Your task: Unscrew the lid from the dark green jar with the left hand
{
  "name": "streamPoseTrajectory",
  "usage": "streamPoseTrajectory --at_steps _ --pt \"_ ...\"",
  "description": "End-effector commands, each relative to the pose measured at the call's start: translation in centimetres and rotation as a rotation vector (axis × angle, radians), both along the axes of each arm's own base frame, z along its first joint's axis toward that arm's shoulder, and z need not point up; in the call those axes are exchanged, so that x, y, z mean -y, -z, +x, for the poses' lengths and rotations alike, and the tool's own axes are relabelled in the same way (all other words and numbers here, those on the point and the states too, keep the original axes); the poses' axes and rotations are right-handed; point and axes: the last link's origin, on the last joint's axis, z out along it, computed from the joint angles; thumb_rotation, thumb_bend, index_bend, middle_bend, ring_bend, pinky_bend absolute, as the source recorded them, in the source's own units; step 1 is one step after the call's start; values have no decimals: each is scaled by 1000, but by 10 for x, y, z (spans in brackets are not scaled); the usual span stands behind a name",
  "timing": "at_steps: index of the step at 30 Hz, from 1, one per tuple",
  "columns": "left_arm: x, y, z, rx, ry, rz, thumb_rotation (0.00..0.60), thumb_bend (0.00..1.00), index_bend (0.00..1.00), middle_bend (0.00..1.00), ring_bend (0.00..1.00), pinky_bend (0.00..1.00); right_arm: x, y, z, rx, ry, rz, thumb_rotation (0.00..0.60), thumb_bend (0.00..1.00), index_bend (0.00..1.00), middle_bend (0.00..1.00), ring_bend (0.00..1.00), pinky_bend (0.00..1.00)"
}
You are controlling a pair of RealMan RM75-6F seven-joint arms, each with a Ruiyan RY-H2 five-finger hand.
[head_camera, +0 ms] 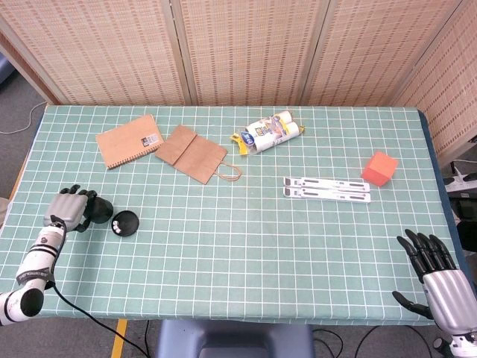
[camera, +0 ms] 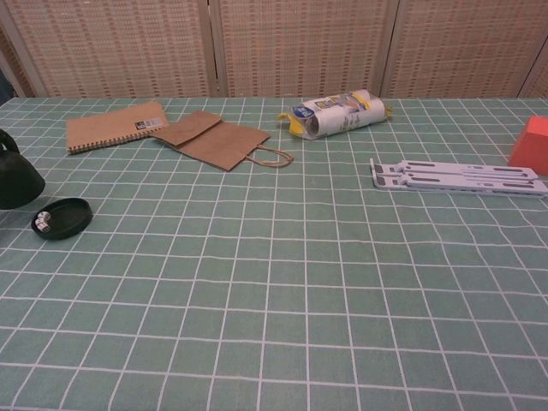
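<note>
The dark green jar's low round base (head_camera: 124,224) (camera: 62,217) sits open on the green checked tablecloth near the left edge, with small white pieces inside it. Its dark domed lid (head_camera: 100,210) (camera: 17,180) is off the base, just to the left, and my left hand (head_camera: 69,210) grips it. In the chest view only a dark fingertip shows above the lid at the frame's left edge. My right hand (head_camera: 434,270) hovers at the table's near right corner, fingers spread, holding nothing.
At the back lie a brown notebook (head_camera: 128,139), a paper bag (head_camera: 194,153) and a wrapped roll pack (head_camera: 267,133). A white folded stand (head_camera: 326,189) and an orange block (head_camera: 379,168) are on the right.
</note>
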Motion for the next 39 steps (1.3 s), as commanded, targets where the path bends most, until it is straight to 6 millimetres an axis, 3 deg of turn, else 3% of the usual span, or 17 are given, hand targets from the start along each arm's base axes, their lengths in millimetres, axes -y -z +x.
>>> streamPoseTrajectory --at_steps 1,7,10,12,13,16,22,30,32,33,34,36,39 --pt "-1 3 -20 6 -78 -3 600 395 486 216 85 173 0 0 0 -1 0 1 600 76 0 0 0 0" --pt "1 11 -39 -22 -103 -10 600 393 369 194 87 169 -1 4 1 -9 -2 12 600 76 0 0 0 0" --pt "3 13 -41 -13 -102 -15 600 393 197 159 78 161 -1 6 1 -12 -1 17 600 76 0 0 0 0" --pt "4 14 -40 -7 -96 -16 600 395 37 97 43 153 -1 6 1 -14 -1 16 600 76 0 0 0 0" --pt "5 14 -38 -2 -89 -16 600 395 6 64 25 150 -1 6 1 -13 -1 16 600 76 0 0 0 0" --pt "8 13 -33 18 -63 -11 600 398 0 2 0 147 -1 7 1 -12 1 17 600 76 0 0 0 0" --pt "16 6 -23 72 -11 33 600 413 0 0 0 123 -1 8 1 -14 1 22 600 76 0 0 0 0" --pt "53 -8 4 283 114 126 600 407 0 0 0 63 0 10 0 -20 9 30 600 76 0 0 0 0" --pt "104 -16 14 386 221 138 600 414 0 0 0 46 3 14 -1 -22 17 41 600 76 0 0 0 0" --pt "165 -17 5 397 229 114 600 414 0 0 0 44 3 19 -2 -38 26 62 600 76 0 0 0 0" --pt "201 -20 0 389 257 134 600 414 0 0 0 43 4 23 -2 -47 33 68 600 76 0 0 0 0" --pt "218 -21 -7 329 268 132 600 418 0 0 0 40 5 26 -1 -58 35 72 600 76 0 0 0 0" --pt "221 -26 -4 358 281 163 600 426 0 0 0 39 4 31 0 -71 35 84 600 76 0 0 0 0"
